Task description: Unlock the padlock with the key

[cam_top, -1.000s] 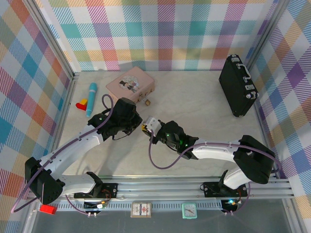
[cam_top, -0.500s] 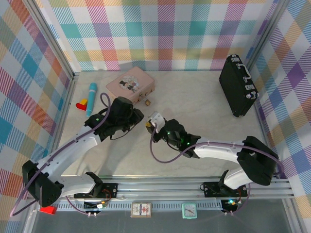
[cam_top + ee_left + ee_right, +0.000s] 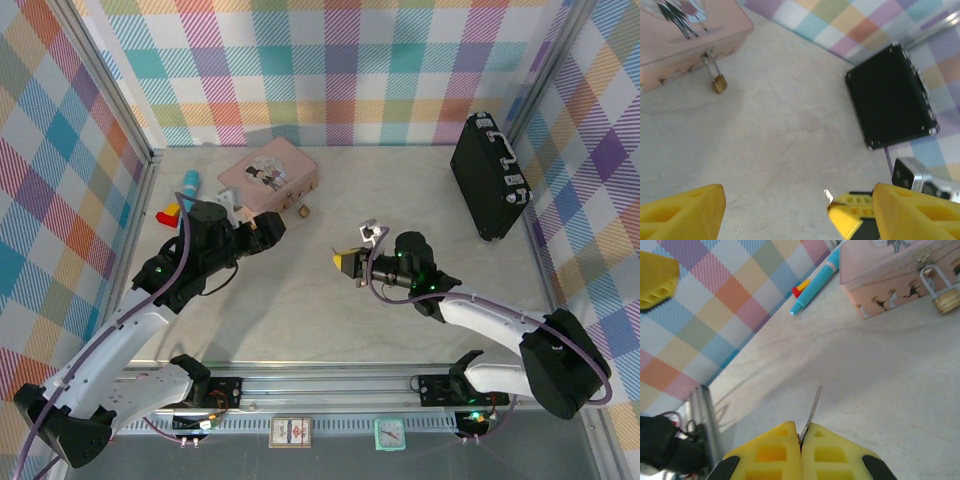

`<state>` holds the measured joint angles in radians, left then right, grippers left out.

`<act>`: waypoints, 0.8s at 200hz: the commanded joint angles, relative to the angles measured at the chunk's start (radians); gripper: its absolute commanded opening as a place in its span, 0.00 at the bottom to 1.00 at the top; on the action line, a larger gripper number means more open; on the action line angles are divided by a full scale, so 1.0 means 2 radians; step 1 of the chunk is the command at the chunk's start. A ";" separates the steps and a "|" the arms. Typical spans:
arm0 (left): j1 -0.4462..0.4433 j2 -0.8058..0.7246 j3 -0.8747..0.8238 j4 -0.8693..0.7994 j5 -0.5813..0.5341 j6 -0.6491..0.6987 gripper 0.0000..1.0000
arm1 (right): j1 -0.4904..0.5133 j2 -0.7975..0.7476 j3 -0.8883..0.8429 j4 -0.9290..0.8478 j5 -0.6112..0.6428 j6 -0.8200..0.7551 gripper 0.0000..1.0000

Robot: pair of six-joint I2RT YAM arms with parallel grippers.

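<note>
The small brass padlock (image 3: pixel 717 82) hangs by its silver shackle from the hasp of the pink tin (image 3: pixel 685 37), resting on the table; it also shows beside the tin (image 3: pixel 300 210) and at the tin's front (image 3: pixel 945 297). My right gripper (image 3: pixel 801 440) is shut on the key (image 3: pixel 812 407), a thin grey sliver sticking out past the yellow fingertips. It hovers mid-table (image 3: pixel 350 262), right of the padlock and well short of it. My left gripper (image 3: pixel 799 200) (image 3: pixel 270 228) is open with nothing between its jaws, just left of the padlock. The key's tip (image 3: pixel 828 195) shows ahead of it.
A black case (image 3: pixel 488 178) stands at the back right by the wall. A teal marker (image 3: pixel 188 183) and a red and yellow block (image 3: pixel 168 212) lie at the back left, behind my left arm. Checked walls close in the table on three sides.
The two grippers were together mid-table. My left gripper has opened and drawn back to the left. My right gripper has moved right, still shut on the key.
</note>
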<state>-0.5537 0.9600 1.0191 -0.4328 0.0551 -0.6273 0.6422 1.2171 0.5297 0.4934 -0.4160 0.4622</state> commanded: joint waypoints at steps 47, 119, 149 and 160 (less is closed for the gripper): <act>0.003 0.004 -0.063 0.169 0.172 0.045 0.74 | -0.016 0.017 0.001 0.169 -0.154 0.072 0.00; 0.003 0.045 -0.077 0.244 0.239 0.015 0.61 | -0.022 0.020 0.004 0.189 -0.138 0.086 0.00; 0.003 0.059 -0.075 0.235 0.226 0.011 0.58 | -0.024 0.014 0.002 0.175 -0.134 0.078 0.00; 0.002 0.069 -0.075 0.244 0.235 0.005 0.55 | -0.024 0.015 0.004 0.176 -0.139 0.079 0.00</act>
<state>-0.5537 1.0679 0.8684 0.0048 0.4904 -0.5941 0.6014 1.2667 0.5228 0.8291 -0.6849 0.6247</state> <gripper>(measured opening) 0.574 0.064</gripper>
